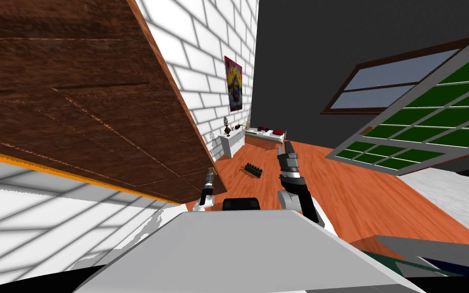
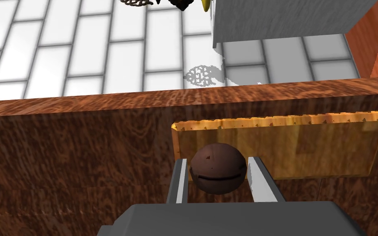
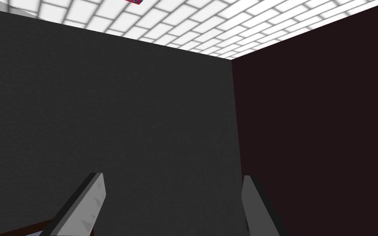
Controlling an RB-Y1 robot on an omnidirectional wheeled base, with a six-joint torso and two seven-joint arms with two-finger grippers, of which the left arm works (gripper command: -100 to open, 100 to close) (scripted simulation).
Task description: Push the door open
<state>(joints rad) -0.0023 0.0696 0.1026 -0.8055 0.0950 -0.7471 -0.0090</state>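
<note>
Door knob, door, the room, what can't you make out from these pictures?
Door knob: in full view above the left gripper's dark body, left wrist view.
Door: far side cut off by the head view's edge.
Things on the white cabinet: too small to name, head view.

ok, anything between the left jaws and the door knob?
Nothing visible. The left jaws are shut on the sides of the round dark brown knob, which sits on a yellow wooden plate on the brown wood-grain door. No object sits between the jaws and the knob.
</note>
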